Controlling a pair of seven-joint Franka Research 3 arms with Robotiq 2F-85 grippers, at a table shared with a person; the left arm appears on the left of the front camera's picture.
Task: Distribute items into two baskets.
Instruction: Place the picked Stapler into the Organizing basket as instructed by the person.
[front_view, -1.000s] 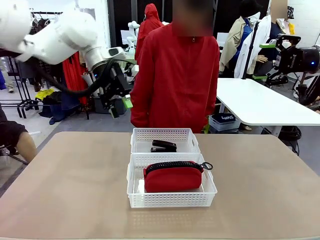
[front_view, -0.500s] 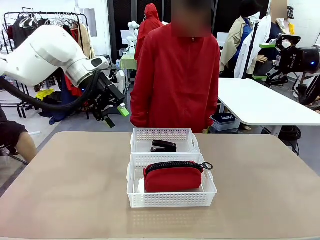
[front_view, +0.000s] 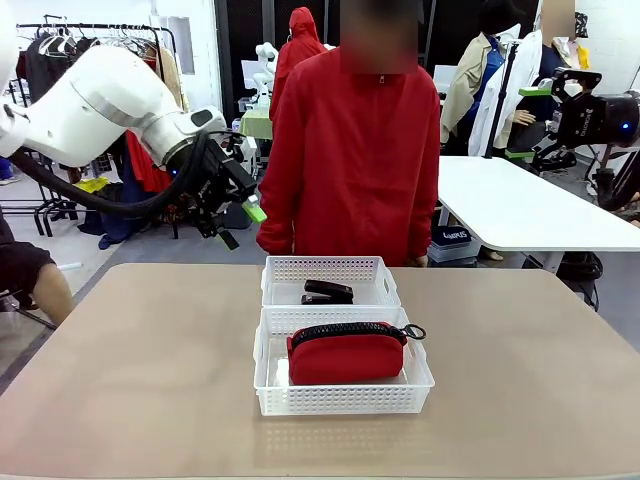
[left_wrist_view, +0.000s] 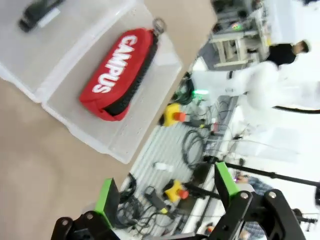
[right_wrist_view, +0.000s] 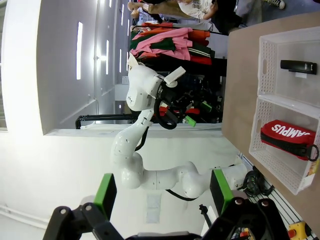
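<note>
Two white lattice baskets stand end to end at mid-table. In the far basket (front_view: 372, 270) lies the black stapler (front_view: 328, 292). The near basket (front_view: 340, 400) holds the red pouch (front_view: 347, 355), zipper up. My left gripper (front_view: 240, 225) hangs open and empty in the air, up and left of the far basket. Its own view looks down past the left gripper (left_wrist_view: 166, 189) at the pouch (left_wrist_view: 117, 70) and the stapler (left_wrist_view: 37, 10). My right gripper (front_view: 527, 123) stays high at the right, open and empty. Beyond the right gripper (right_wrist_view: 162, 192), the pouch (right_wrist_view: 287, 136) and the stapler (right_wrist_view: 298, 66) show in their baskets.
A person in a red jacket (front_view: 355, 150) stands at the table's far edge right behind the baskets, arms hanging down. A white table (front_view: 520, 205) stands at the back right. Bare tan tabletop (front_view: 130, 370) lies on both sides of the baskets.
My left arm has swung down and my left gripper has shifted slightly, staying open. The baskets, the pouch, the stapler and the person have not moved.
</note>
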